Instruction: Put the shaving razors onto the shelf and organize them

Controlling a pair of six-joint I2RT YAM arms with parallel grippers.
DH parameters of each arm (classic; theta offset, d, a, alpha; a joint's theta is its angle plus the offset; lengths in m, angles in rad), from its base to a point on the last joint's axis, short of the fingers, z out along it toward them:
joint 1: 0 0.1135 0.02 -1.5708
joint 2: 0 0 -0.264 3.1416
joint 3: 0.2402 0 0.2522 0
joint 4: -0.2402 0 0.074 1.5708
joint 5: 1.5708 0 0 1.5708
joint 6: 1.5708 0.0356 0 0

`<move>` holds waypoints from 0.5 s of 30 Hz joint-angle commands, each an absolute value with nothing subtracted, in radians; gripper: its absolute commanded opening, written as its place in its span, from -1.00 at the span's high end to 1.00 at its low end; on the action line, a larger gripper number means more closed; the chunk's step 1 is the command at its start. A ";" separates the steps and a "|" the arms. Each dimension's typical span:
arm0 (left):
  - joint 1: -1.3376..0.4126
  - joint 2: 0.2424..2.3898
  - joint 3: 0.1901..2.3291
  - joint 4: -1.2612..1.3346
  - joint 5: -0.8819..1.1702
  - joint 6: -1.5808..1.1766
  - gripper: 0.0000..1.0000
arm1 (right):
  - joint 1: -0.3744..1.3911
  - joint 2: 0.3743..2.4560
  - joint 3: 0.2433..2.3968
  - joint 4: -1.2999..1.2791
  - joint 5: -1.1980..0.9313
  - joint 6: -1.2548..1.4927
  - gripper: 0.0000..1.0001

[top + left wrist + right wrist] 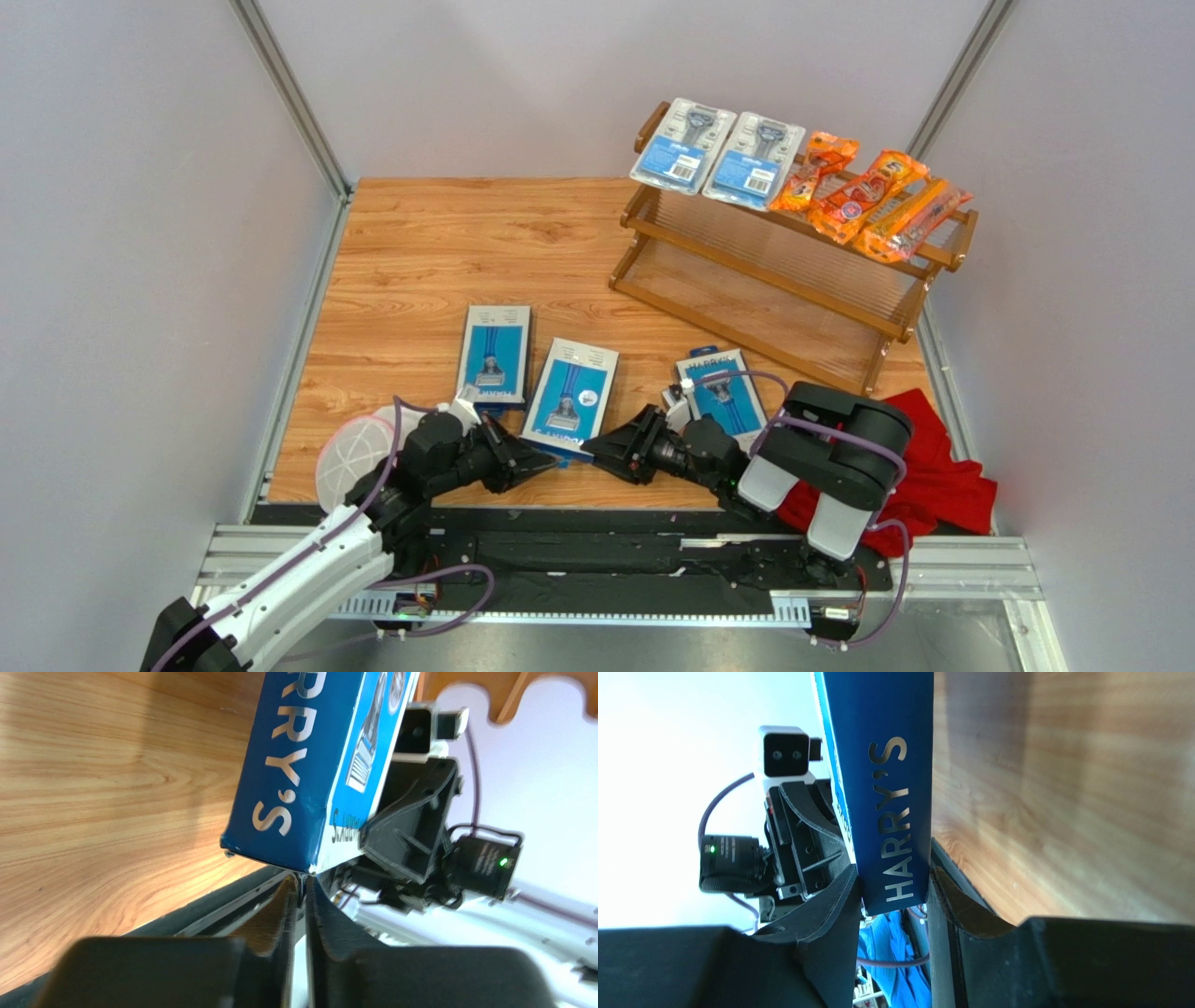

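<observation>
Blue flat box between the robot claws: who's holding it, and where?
The right gripper clamps the flat blue cardboard razor box across its thin side, at the near end. The left gripper touches its corner; it does not pinch it.

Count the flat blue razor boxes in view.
3. The left blue box lies flat on the table; the middle blue box has its near end pinched in the right end effector; the right blue box lies beside that arm. None appears hidden.

box (889,812) in right pincer (894,871): glossy blue card, shiny silver lettering | bench (1053,777) beside it: smooth wood, slight sheen | fingers (822,924): matt black plastic
</observation>
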State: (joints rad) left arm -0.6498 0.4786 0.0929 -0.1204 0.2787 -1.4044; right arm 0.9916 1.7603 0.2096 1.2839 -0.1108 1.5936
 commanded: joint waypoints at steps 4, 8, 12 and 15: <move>-0.652 0.385 0.211 -0.320 0.270 -1.241 -0.03 | 0.994 1.536 0.166 1.280 -0.081 1.493 1.00; -0.652 0.330 0.245 -0.370 0.278 -1.184 -0.21 | 0.994 1.311 0.213 0.911 -0.098 1.390 1.00; -0.650 0.321 0.284 -0.385 0.320 -1.108 -0.27 | 1.000 0.987 0.346 0.384 -0.066 1.240 1.00; -0.650 0.307 0.314 -0.374 0.342 -1.048 -0.29 | 0.996 0.827 0.356 0.157 -0.051 1.206 1.00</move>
State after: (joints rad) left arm -0.6521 0.3222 0.2600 -0.3386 0.3073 -1.1732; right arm 0.9955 1.0042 0.2886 0.5060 -0.0959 1.3293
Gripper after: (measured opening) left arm 0.637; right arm 0.370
